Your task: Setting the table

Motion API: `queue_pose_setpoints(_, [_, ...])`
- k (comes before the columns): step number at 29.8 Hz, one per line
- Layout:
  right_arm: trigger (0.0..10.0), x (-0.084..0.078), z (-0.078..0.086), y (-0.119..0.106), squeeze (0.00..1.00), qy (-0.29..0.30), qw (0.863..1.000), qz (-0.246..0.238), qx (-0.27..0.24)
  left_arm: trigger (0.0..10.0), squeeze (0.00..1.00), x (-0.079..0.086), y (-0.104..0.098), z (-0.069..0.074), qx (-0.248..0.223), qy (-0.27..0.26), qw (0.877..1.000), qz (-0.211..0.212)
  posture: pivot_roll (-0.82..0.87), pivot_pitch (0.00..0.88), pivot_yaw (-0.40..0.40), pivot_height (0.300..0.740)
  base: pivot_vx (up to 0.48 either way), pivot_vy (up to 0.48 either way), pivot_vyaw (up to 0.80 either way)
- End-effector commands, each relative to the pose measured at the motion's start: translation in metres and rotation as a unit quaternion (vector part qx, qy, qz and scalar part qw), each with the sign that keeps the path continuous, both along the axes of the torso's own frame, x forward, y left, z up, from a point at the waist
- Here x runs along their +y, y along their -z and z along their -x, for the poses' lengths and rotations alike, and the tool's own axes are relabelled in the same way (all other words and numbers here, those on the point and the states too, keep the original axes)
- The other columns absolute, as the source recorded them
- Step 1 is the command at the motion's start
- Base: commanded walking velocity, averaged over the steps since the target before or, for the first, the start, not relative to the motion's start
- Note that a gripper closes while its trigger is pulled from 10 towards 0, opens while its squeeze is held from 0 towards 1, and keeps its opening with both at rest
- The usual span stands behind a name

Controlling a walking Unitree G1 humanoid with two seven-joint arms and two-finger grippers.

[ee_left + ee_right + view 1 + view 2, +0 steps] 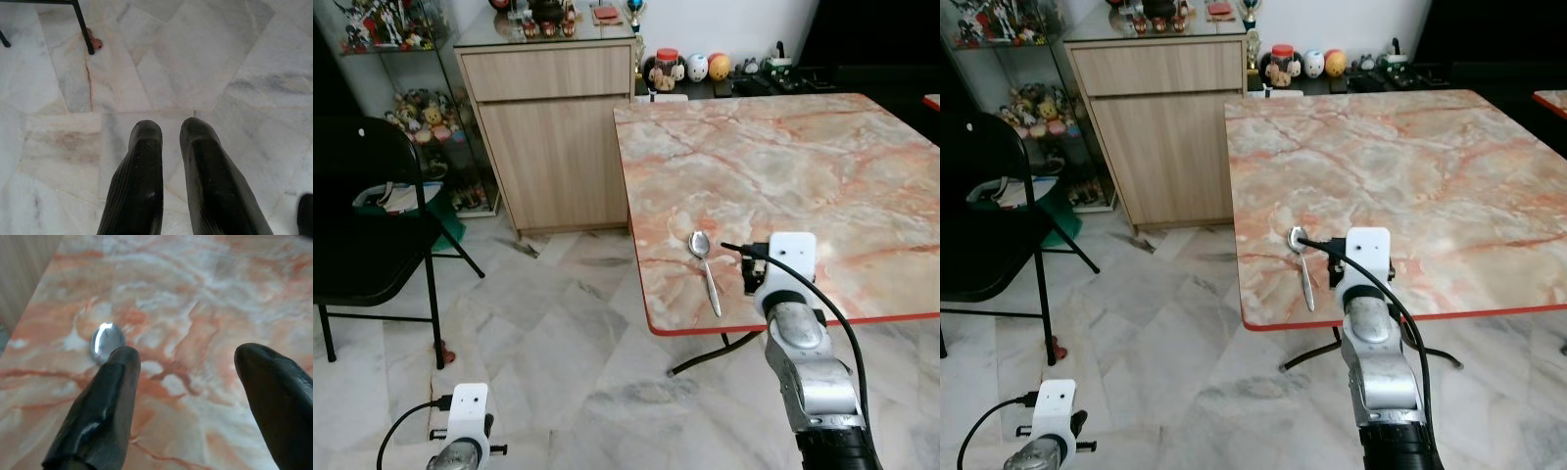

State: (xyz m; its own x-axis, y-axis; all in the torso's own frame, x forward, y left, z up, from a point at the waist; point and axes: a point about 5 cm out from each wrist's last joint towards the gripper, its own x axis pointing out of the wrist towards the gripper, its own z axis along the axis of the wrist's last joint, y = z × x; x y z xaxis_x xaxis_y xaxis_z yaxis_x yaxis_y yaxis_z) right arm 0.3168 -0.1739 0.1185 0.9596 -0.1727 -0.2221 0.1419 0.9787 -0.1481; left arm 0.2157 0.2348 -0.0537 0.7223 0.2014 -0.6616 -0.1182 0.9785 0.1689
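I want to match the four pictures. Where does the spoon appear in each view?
Left eye view: the spoon lies near the table's front left corner, just left of the right gripper.
Right eye view: same place, handle toward the red table edge.
Right wrist view: its bowl shows beside one black finger.
Left wrist view: not in it; marble floor.
Shared landmark: the orange marble tabletop.

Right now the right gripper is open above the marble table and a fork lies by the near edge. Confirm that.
One thing is wrong: it is a spoon, not a fork. The left eye view shows its rounded bowl and slim handle near the table's front edge, and the right wrist view shows the shiny bowl beside one finger. The rest holds: the right gripper is open above the marble top.
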Motion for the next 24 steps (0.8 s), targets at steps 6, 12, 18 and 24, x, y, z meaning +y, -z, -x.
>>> queue_pose_setpoints(6, [10.0, 0.013, -0.015, 0.005, 0.00, -0.063, 0.997, -0.016, 0.049, 10.0, 0.00, 0.000, 0.002, 0.003, 0.010, 0.002, 1.000, -0.004, 0.02, 0.000, -0.004, 0.740, 0.000, 0.000, 0.00])
queue_pose_setpoints(12, [10.0, 0.016, -0.024, 0.010, 0.00, -0.067, 0.992, -0.088, 0.068, 10.0, 0.00, 0.000, 0.002, 0.003, 0.011, 0.002, 1.000, -0.003, 0.02, 0.000, 0.000, 0.740, 0.000, 0.000, 0.00])
queue_pose_setpoints(18, [10.0, 0.017, -0.029, 0.019, 0.00, -0.088, 0.989, -0.077, 0.089, 10.0, 0.00, -0.001, 0.003, 0.004, 0.011, 0.004, 1.000, -0.002, 0.02, 0.000, 0.000, 0.740, 0.000, 0.000, 0.00])
queue_pose_setpoints(24, [10.0, 0.010, -0.037, 0.017, 0.00, -0.073, 0.990, -0.083, 0.082, 10.0, 0.00, -0.001, 0.003, 0.005, 0.012, 0.006, 1.000, -0.004, 0.02, 0.000, 0.002, 0.740, 0.000, 0.000, 0.00])
